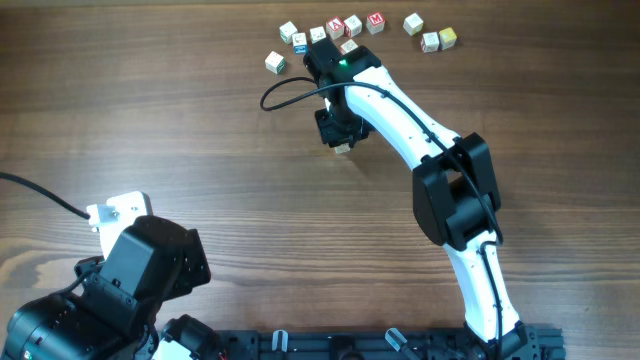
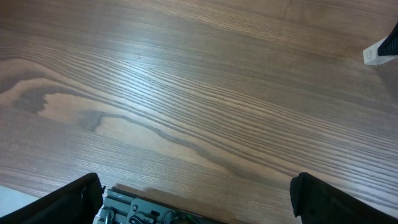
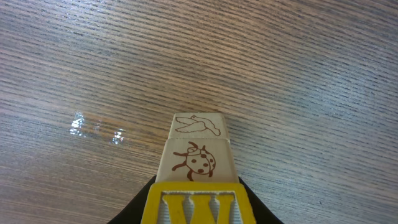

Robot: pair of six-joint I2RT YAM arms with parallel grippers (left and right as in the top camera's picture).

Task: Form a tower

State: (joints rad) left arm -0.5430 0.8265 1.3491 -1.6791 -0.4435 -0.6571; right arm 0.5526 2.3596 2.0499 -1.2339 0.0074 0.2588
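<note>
The tower [image 1: 343,148] stands on the table [image 1: 200,130], right of centre in its far half, near the loose cubes [image 1: 353,25] scattered along the far edge but apart from them. From overhead only a sliver of it shows, under the right gripper [image 1: 337,130], which hangs directly above it at the end of the white arm [image 1: 400,110]; a black cable [image 1: 285,90] loops off to that arm's left.

The right wrist view shows the tower as three cubes, one wide: a yellow-lettered cube [image 3: 199,202] nearest the camera, a ladybird cube [image 3: 196,160] below it, and a bird cube [image 3: 197,124] lowest, on the wood. The sides line up closely. Dark fingers [image 3: 142,210] sit tight against either side of the yellow-lettered cube, so the right gripper is pinching the top of the tower.

The left gripper [image 2: 196,186] is well away at the near-left corner; its fingers are spread wide over bare wood grain with nothing between them. The black left arm [image 1: 140,270] is raised high there.
</note>
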